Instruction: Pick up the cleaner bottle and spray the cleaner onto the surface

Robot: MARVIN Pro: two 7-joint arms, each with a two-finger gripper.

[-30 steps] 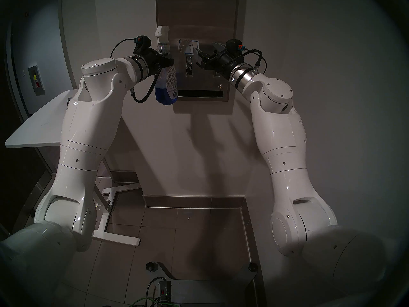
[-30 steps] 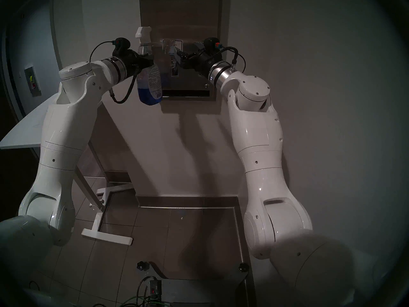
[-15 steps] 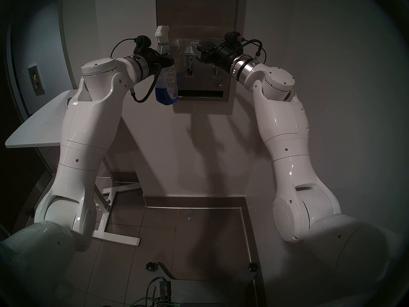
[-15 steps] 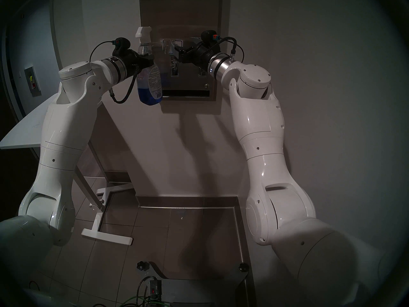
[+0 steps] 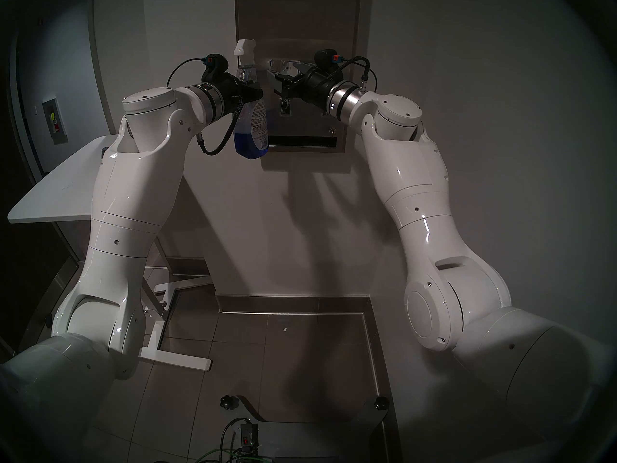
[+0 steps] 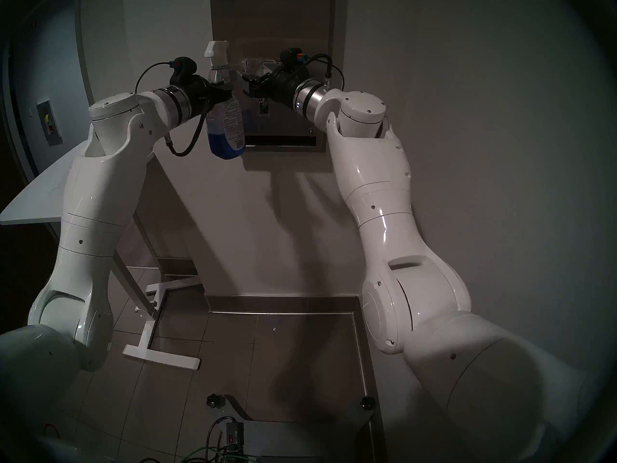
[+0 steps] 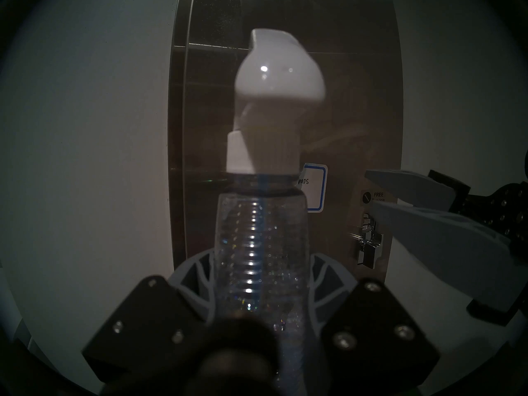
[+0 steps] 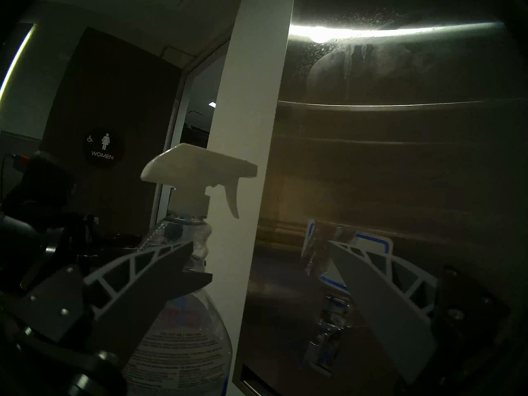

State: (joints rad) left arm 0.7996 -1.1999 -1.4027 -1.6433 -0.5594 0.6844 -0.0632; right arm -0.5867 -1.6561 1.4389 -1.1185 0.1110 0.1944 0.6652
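Note:
The cleaner bottle point(image 5: 251, 118) is clear with blue liquid low in it and a white trigger nozzle point(image 5: 243, 47). My left gripper point(image 5: 249, 92) is shut on its neck and holds it upright in front of the steel dispenser front point(image 5: 300, 18). The left wrist view shows the neck point(image 7: 260, 244) between the fingers and the nozzle facing the panel point(image 7: 357, 101). My right gripper point(image 5: 277, 81) is open just right of the bottle neck. In the right wrist view the gripper point(image 8: 261, 244) sits below the trigger point(image 8: 233, 198). Droplets and a run streak point(image 8: 348, 61) show on the panel.
A white table point(image 5: 56, 191) stands at the left, its foot point(image 5: 173, 355) on the tiled floor. The panel carries a blue-bordered sticker point(image 7: 317, 186), a lever slot point(image 5: 284, 106), a keyhole point(image 5: 332, 130) and a dark slot point(image 5: 300, 141). A door with a WOMEN sign point(image 8: 103, 146) lies beyond.
My right arm has swung left and brought its open gripper from the panel's right side up close to the bottle neck. The left arm and the bottle have not moved.

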